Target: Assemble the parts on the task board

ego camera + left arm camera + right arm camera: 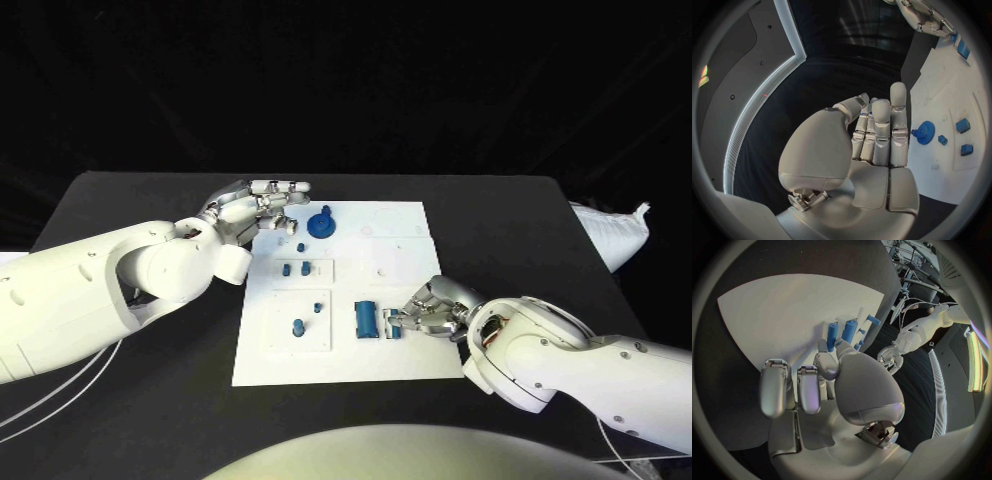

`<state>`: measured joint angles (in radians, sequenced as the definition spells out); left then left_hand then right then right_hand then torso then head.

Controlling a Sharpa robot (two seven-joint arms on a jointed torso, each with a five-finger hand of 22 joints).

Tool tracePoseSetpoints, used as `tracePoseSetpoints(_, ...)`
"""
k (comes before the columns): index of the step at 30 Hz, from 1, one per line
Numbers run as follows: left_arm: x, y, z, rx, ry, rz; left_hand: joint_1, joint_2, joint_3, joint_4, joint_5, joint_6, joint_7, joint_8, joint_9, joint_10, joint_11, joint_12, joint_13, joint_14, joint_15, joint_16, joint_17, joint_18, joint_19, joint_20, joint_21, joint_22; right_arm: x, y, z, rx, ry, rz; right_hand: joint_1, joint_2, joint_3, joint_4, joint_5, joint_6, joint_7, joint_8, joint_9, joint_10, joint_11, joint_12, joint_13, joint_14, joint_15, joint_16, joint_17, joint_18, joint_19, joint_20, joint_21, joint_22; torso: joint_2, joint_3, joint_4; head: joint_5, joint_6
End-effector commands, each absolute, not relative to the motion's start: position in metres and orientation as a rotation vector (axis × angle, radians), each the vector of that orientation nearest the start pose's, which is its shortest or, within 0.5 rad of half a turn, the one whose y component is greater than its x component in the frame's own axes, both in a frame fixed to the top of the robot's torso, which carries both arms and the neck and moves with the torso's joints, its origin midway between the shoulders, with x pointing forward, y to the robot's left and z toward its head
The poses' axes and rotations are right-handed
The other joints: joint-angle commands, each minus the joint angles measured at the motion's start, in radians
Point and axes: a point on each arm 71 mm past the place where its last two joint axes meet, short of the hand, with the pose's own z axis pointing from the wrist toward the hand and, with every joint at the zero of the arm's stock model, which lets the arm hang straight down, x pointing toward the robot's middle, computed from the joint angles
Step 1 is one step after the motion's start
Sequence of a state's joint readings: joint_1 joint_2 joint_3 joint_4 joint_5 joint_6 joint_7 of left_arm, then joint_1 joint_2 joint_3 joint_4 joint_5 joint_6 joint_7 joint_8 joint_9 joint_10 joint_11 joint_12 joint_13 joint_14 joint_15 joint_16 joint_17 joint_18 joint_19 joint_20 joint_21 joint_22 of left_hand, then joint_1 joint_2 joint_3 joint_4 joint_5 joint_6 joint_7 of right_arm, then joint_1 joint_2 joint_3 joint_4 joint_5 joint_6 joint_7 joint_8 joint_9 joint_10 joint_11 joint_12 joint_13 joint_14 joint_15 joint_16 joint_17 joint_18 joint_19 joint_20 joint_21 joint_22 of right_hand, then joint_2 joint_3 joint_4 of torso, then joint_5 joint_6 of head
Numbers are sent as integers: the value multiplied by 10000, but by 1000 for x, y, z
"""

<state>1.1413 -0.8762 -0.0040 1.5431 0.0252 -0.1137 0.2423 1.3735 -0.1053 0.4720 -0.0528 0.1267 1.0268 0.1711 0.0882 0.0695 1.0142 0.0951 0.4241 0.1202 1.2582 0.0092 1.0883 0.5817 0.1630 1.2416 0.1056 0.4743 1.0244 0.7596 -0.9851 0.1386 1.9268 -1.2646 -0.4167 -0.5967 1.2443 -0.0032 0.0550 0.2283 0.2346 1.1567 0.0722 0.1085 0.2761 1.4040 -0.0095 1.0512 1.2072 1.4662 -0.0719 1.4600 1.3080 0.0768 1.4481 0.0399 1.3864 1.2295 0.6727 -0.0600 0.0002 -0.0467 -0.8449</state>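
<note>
On the black table (144,200), I see the white task board (407,225) lying with its long axis running away from the robot, its near edge slightly wider in the head view. At the board's far left, a blue gear (323,222) stands in it, beside the left hand (260,208). That hand hangs at the board's far left corner; in the left wrist view its fingers (879,132) are straight and pressed side by side, holding nothing, the gear (926,132) lying just past them. Nearer the middle, I note small blue pegs (297,268) within a raised oblong panel, and below it a second panel carrying two more blue pegs (299,327). Right of that panel lies a blue cylinder (366,318), its long axis running away from the robot, parallel to the board's long side. The right hand (430,310) sits at the board's near right edge, just beside the cylinder; its fingertips (392,322) are close to a smaller blue piece next to the cylinder, but I cannot tell whether they pinch it. In the right wrist view, two blue cylinders (832,334) rise beyond the curled fingers.
</note>
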Motion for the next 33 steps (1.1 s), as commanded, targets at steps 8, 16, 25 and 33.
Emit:
tracePoseSetpoints(8, 473, 205, -201, -12141, 16472, -16679, 21, -47, -9, -46, 21, -77, 6, 17, -19, -55, 19, 47, -2, -75, -4, 20, -13, 185, 52, 3, -39, -5, 347, -184, -274, 4492, 20936, 5845, -288, -70, -309, 218, 31, 106, -13, -43, 51, 23, 14, -123, -57, 693, -43, -34, 646, -89, 32, -69, 34, 27, 2, 0, -4, 18, -20)
tracePoseSetpoints(16, 473, 206, -201, -12144, 16494, -16682, 21, -47, -9, -46, 21, -77, 6, 17, -19, -55, 19, 47, -2, -75, -4, 20, -13, 185, 52, 3, -39, -5, 347, -183, -274, 4338, 21006, 5865, -474, -132, -695, 446, 12, 202, -57, 8, 129, 64, -21, -74, -4, 695, -67, -34, 652, -90, 38, -85, 36, 40, -3, -2, 0, 13, -39)
tracePoseSetpoints(25, 472, 206, -201, -12156, 16507, -16660, 21, -47, -9, -46, 21, -77, 6, 17, -19, -55, 19, 47, -2, -75, -4, 20, -13, 185, 52, 3, -39, -5, 346, -186, -273, 3892, 20961, 5917, -595, -271, -1292, 578, -580, 199, -79, 23, 234, 57, -35, -101, 20, 693, -83, -47, 643, -92, 38, -105, 30, 47, 4, 16, -8, 24, -47)
tracePoseSetpoints(33, 473, 207, -201, -12163, 16514, -16647, -7, -42, -12, -36, 20, -102, 27, 10, -20, -69, 34, 56, -6, -78, 9, 23, -25, 180, 52, 10, -40, -4, 345, -193, -273, 3224, 21192, 6054, -557, -322, -1859, 505, -1645, 171, -82, 33, 348, 63, -35, -91, 72, 699, -82, -38, 671, -96, 41, -106, 35, 74, 3, 12, -25, 28, -22)
